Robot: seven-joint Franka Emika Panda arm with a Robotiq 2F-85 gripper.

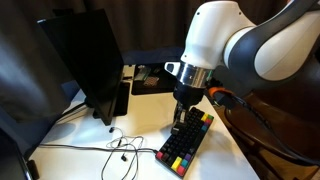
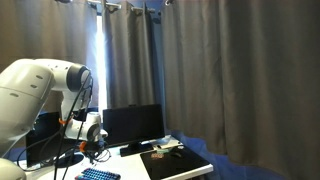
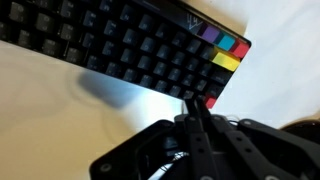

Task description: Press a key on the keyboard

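Note:
The keyboard [image 1: 188,141] lies on the white table [image 1: 80,160], mostly black keys with coloured ones at its end. In the wrist view the keyboard [image 3: 130,50] runs across the top, with purple, blue, red and yellow keys at its right end. My gripper [image 3: 197,104] is shut, fingers pressed together with nothing between them. Their tips sit at the keyboard's near edge, right beside a red key [image 3: 209,101]. In both exterior views the gripper [image 1: 182,122] hangs straight down over the keyboard [image 2: 98,175]; I cannot tell whether it touches a key.
A black monitor [image 1: 90,60] stands on the table beside the keyboard, with a thin cable [image 1: 118,146] trailing in front of it. A flat black mat [image 2: 175,162] with small items lies further along the table. Dark curtains [image 2: 230,70] hang behind.

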